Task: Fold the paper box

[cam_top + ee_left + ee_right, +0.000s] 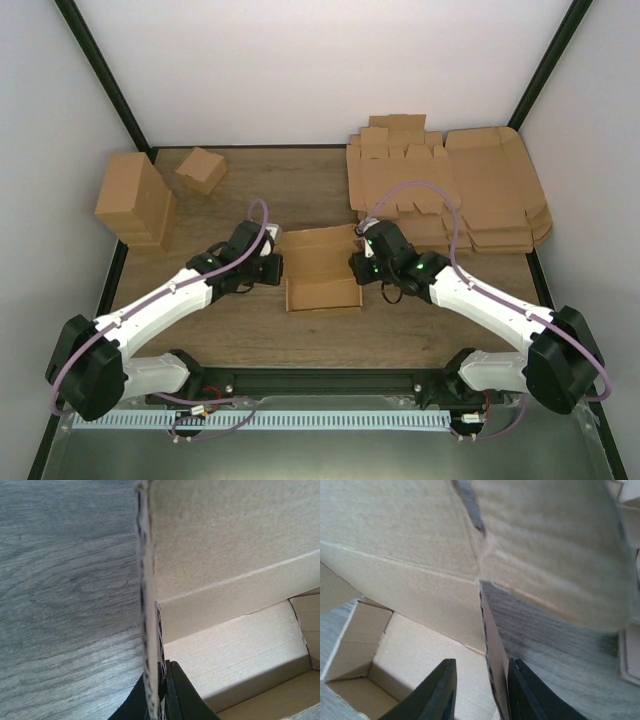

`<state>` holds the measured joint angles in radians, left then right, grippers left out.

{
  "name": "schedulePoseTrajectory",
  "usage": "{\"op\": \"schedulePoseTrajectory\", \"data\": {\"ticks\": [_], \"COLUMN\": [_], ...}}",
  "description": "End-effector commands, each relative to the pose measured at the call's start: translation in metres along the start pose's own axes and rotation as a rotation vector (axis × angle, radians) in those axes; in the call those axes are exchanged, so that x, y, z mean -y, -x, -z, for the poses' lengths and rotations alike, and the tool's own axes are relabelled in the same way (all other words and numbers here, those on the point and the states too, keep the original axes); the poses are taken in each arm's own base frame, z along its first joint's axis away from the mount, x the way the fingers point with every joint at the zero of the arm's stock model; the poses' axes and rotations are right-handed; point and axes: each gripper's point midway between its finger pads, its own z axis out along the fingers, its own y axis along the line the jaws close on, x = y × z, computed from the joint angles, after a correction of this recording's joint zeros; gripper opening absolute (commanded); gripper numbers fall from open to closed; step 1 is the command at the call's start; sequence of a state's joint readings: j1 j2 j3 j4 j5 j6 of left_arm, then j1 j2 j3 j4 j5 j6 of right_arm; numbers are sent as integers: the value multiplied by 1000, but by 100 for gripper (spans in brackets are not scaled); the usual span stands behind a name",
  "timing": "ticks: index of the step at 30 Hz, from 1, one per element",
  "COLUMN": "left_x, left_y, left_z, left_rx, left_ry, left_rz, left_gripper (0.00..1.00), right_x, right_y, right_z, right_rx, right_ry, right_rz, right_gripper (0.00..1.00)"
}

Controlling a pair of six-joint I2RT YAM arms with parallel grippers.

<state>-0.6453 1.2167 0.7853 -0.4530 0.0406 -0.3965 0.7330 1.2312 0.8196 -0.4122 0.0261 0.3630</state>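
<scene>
Right, the wood-grain worktop (250,330) carries everything. Far R: a stack of big flat cardboard sheets (490,190). Far L: a tall cardboard block (135,200). The paper box (322,290) sits at centre, btwn my two arms. It's an open-topped tray of plain brown card w/ side walls upright and a creased rear panel, and inside I see only its own bare floor. A small carton (201,169) lies beside the block. My L pincer (161,675) is pinching the box's L wall. My R pincer (481,665) straddles the R wall, fingers spread.
</scene>
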Motion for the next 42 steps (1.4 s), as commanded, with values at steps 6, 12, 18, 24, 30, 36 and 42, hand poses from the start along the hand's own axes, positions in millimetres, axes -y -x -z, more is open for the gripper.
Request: {"op": "schedulePoseTrajectory", "data": {"ticks": [6, 12, 18, 24, 30, 36, 42], "left_x": [7, 11, 10, 11, 8, 0, -1], "left_y": [12, 20, 33, 36, 27, 16, 11], "left_z": [1, 4, 1, -7, -15, -24, -30], "left_rx": [17, 51, 103, 156, 194, 202, 195], "left_ry": [7, -11, 8, -9, -25, 0, 4], "left_rz": [-7, 63, 112, 179, 223, 243, 257], "left_gripper": [4, 4, 4, 4, 4, 4, 4], "right_x": [-2, 1, 6, 13, 26, 27, 26], "right_y": [20, 26, 29, 31, 20, 13, 9], "right_z": [8, 11, 3, -6, -16, -25, -37], "right_rx": [60, 137, 230, 284, 312, 329, 308], "right_ry": [-25, -64, -132, -150, -230, -254, -262], "right_rz": [-29, -136, -211, -261, -314, -325, -322], "right_gripper": [16, 11, 1, 1, 1, 1, 1]}}
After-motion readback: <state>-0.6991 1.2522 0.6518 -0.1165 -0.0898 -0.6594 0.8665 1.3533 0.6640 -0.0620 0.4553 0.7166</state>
